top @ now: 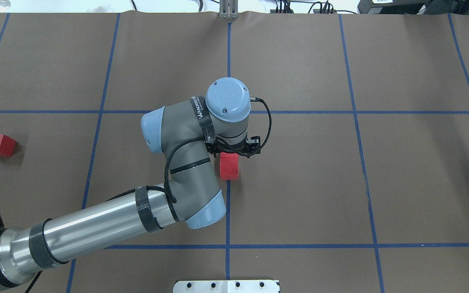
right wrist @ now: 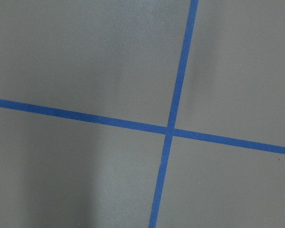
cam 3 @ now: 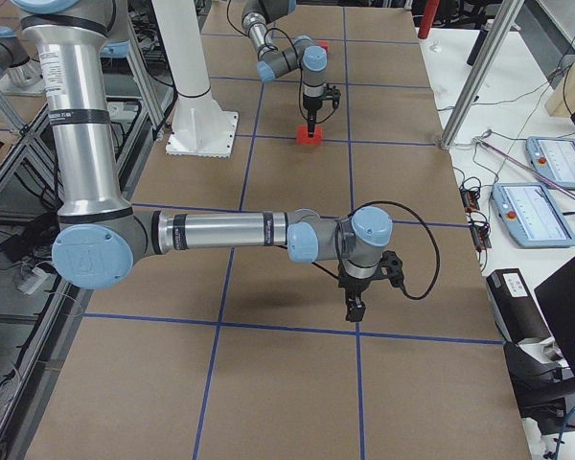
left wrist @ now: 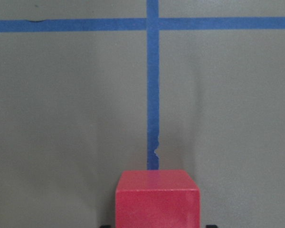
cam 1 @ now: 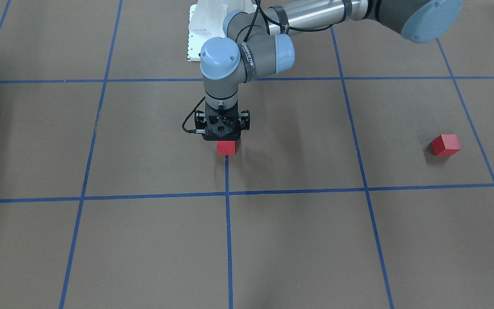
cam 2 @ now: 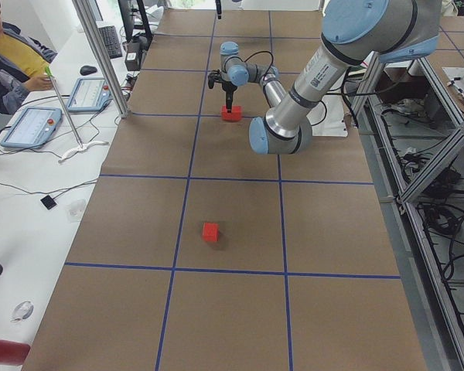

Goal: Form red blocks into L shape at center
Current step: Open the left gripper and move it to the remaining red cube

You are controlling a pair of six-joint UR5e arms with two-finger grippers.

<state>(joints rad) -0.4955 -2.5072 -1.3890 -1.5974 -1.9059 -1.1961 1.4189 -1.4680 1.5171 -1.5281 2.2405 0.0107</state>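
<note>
Red block (left wrist: 157, 197) sits on the centre tape line (left wrist: 153, 95), the left gripper (cam 1: 224, 138) closely flanking it, grip uncertain; open evenly, rise straight.

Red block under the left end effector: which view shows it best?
Left wrist-mounted: the red block fills the lower foreground, top and one side face unobstructed, bottom cropped. Overhead and front-facing show it smaller, at the tip of the left end effector; both side views show it tiny; right wrist shows none.

Overhead looks forward, front view looks back; both share centre (top: 228, 189).
</note>
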